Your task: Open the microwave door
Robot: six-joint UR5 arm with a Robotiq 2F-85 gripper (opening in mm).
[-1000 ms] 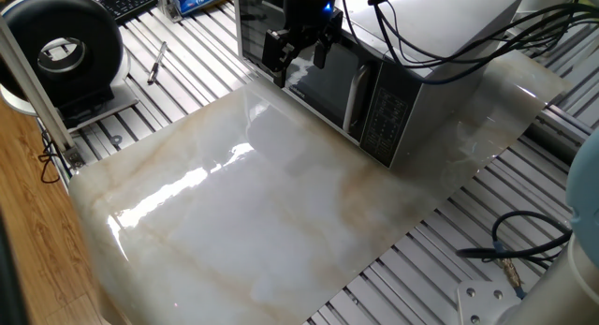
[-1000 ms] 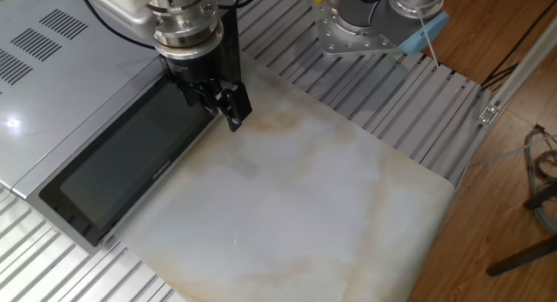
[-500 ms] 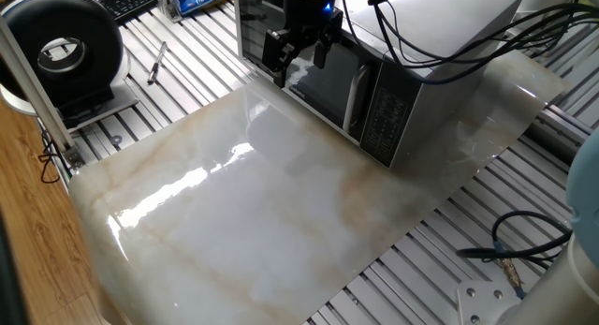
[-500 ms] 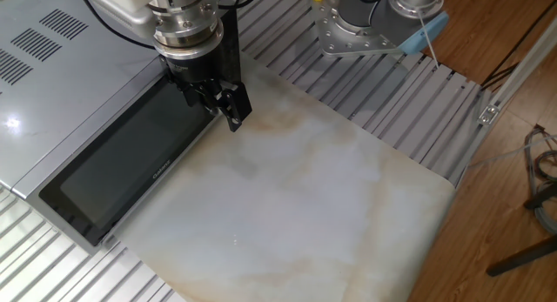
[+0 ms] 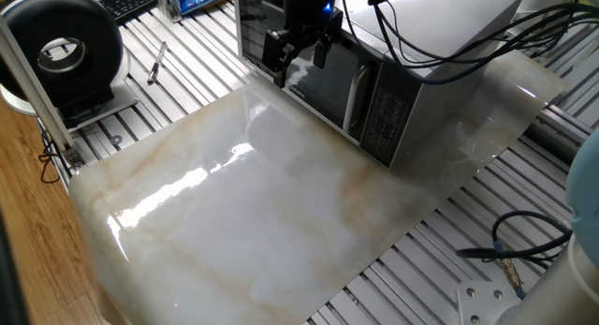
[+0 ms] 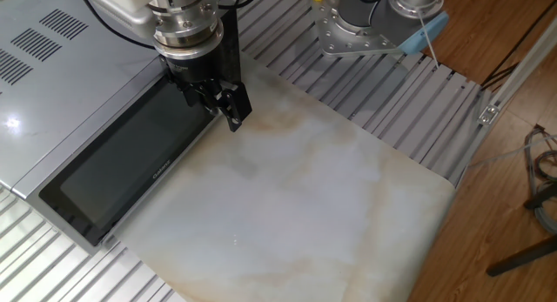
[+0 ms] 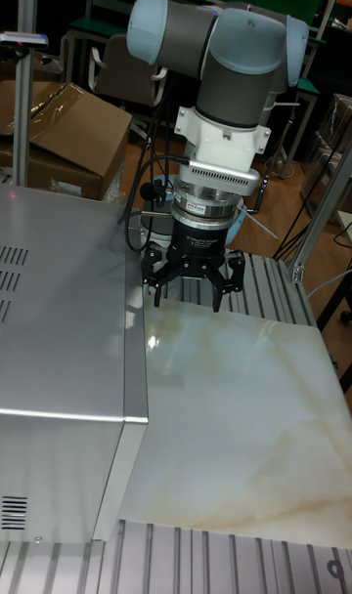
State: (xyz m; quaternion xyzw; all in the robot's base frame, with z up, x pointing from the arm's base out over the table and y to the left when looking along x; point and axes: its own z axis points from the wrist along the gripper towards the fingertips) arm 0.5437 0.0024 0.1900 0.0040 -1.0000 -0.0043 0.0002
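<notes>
Gripper [image 7: 186, 295] hangs spread before the shut microwave door [image 5: 318, 96], handle [image 5: 354, 96] upright.

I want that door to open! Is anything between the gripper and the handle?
Nothing visible is. The open gripper hangs in front of the door, and the handle stands off to one side with only bare glass between them.

floor [image 5: 23, 250]: wood planks | table [image 5: 440, 259]: aluminium slats | corner: cardboard box [image 7: 73, 135]
</notes>
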